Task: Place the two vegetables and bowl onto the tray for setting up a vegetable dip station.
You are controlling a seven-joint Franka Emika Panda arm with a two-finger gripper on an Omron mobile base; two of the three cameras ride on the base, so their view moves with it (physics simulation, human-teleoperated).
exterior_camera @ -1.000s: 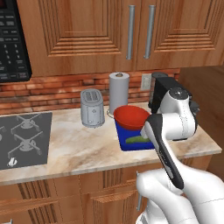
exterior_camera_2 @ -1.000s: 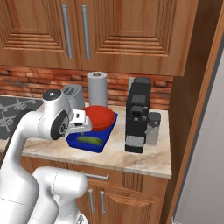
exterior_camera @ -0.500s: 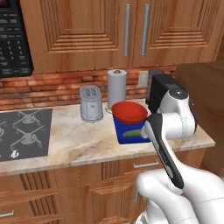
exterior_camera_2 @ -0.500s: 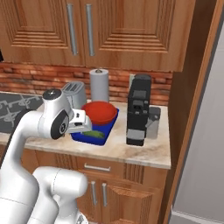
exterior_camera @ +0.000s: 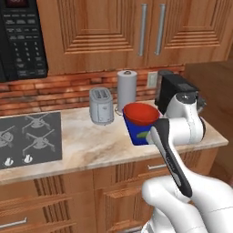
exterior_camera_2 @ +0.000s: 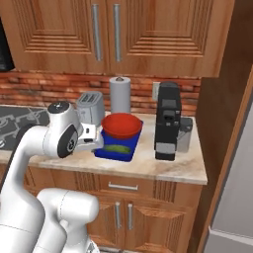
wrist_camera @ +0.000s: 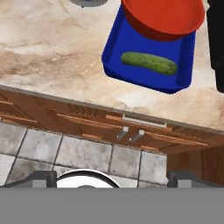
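Note:
The deep blue tray (wrist_camera: 113, 56) lies on the marble counter near its front edge. The wide glossy red bowl (wrist_camera: 162, 15) rests on the tray's far half, and a dark green cucumber-like vegetable (wrist_camera: 148, 62) lies in its near half. The other vegetable is hidden. From the base I see the bowl (exterior_camera: 141, 113) (exterior_camera_2: 121, 125) on the tray (exterior_camera: 135, 136) (exterior_camera_2: 112, 154). My gripper (wrist_camera: 114, 178) hangs in front of the counter, above the floor, well apart from the tray. Its jaws stand open and hold nothing. The hand (exterior_camera_2: 94, 142) points down beside the tray.
A toaster (exterior_camera: 101, 105) and a paper towel roll (exterior_camera: 127, 86) stand behind the tray. A black coffee machine (exterior_camera_2: 167, 121) stands to its right. The grey stovetop (exterior_camera: 27, 139) lies at the far left. Cabinet drawers with handles (wrist_camera: 131, 133) and floor tiles lie below.
The whole picture has shifted in both base views, so the base has driven. The tray, bowl and vegetable kept their places, and the gripper stayed open.

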